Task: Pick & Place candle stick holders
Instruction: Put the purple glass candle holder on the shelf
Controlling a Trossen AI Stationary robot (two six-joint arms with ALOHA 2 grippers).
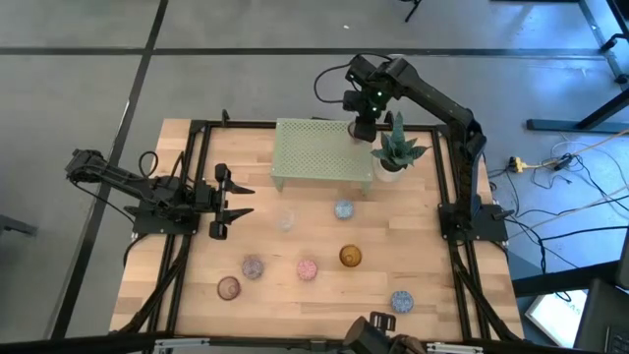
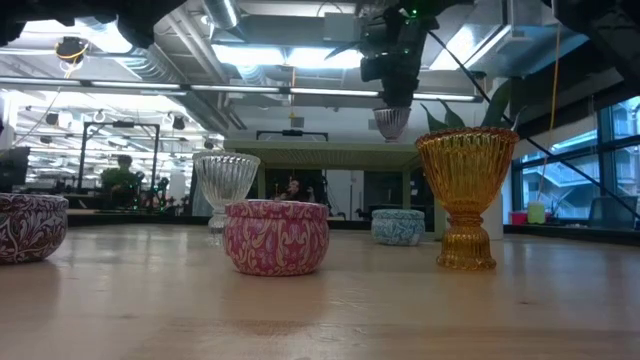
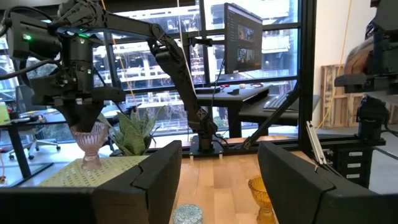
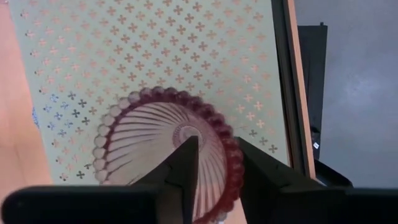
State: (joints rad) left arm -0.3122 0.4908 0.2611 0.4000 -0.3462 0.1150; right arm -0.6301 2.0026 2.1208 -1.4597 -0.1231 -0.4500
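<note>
Jaws of the right gripper [image 4: 214,171] are seen straddling the rim of a pink glass holder [image 4: 165,152], one finger inside the bowl and one outside; whether the rim is pinched or just released cannot be told. This holder is shown standing upright on the pale green perforated stand [image 1: 319,147], at its far right corner, next to the spiky potted plant [image 1: 396,149]. Its open mouth is turned straight up toward the gripper, so its long axis is vertical. It is a small footed cup of ribbed glass with a beaded rim, clear pink, with lines fanning out from the centre of the bowl.

Jaws of the left gripper [image 1: 222,202] are held apart with nothing between them, high over the left side of the wooden table [image 1: 432,285].

Seven more holders are spread across the table in front of the stand, all upright. A clear ribbed goblet [image 1: 286,220] is placed nearest the left gripper. A blue patterned cup [image 1: 343,208] is set just in front of the stand. An amber ribbed goblet [image 1: 351,257] is placed to the right of a pink patterned cup [image 1: 308,268]. A mauve patterned cup [image 1: 253,266] and a brownish cup [image 1: 229,287] are set to the left. A second blue cup [image 1: 401,301] is nearest the front right edge.
</note>
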